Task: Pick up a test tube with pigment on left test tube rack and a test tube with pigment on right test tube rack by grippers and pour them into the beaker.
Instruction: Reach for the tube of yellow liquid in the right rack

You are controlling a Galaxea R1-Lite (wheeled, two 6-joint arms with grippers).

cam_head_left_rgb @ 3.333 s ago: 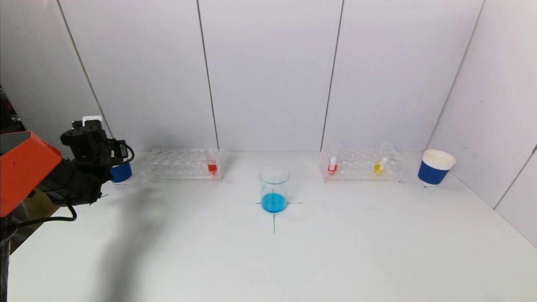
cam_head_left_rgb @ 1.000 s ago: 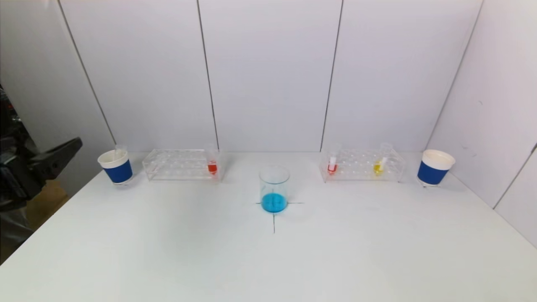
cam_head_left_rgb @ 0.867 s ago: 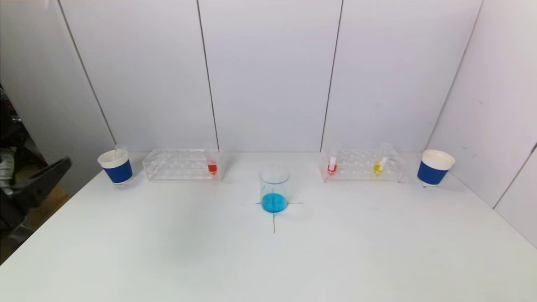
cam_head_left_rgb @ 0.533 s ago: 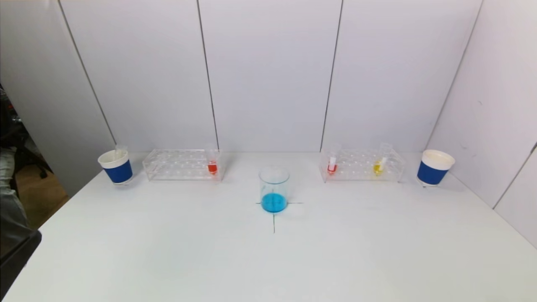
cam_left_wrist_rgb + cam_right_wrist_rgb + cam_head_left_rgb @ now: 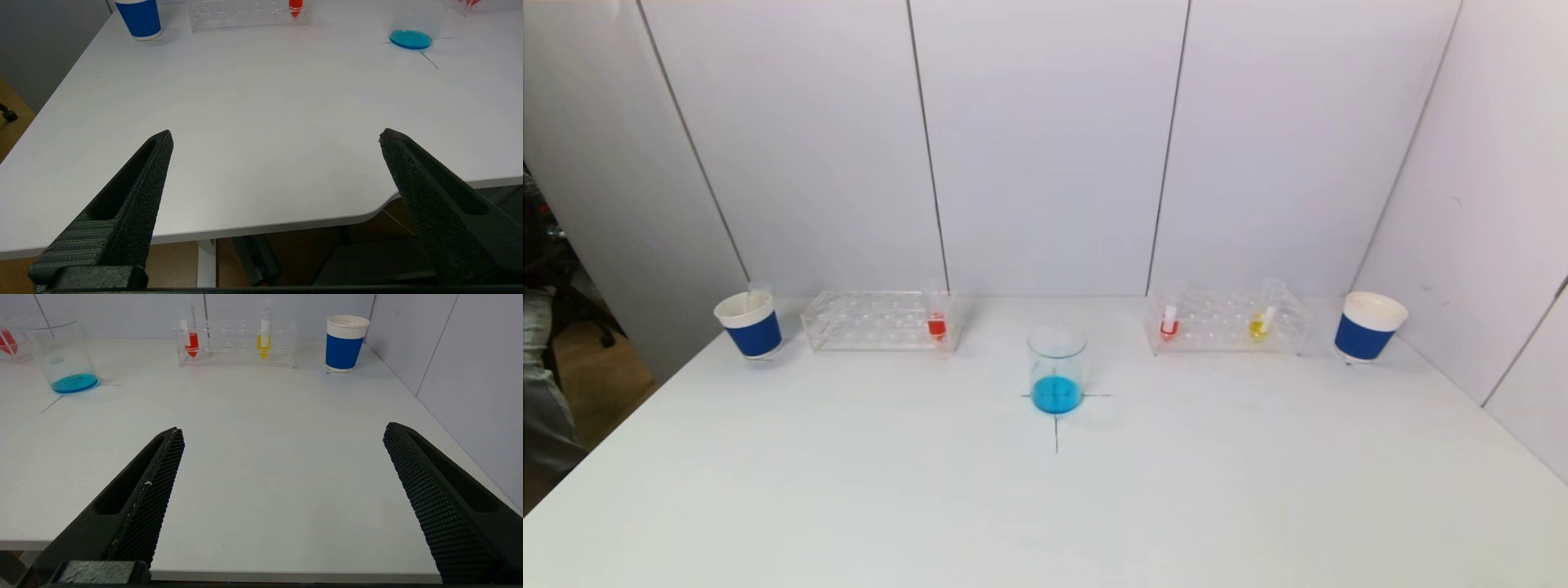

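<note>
Well apart: beaker [image 5: 410, 38], left tool [image 5: 276, 136].

Only the grippers of the robot can be seen, each through its own wrist camera. The left gripper [image 5: 276, 136] is made of two long, black, wedge-shaped fingers [image 5: 135, 196] tapering to blunt tips. Their inner faces are coated with a coarse, grainy texture, and a shallow recessed slot is cut along each outer side. The right gripper [image 5: 284, 430] is built to the same shape, but its fingers [image 5: 143, 498] are faced with a fine diamond mesh pattern. A ribbed black base block is seen beneath each.
</note>
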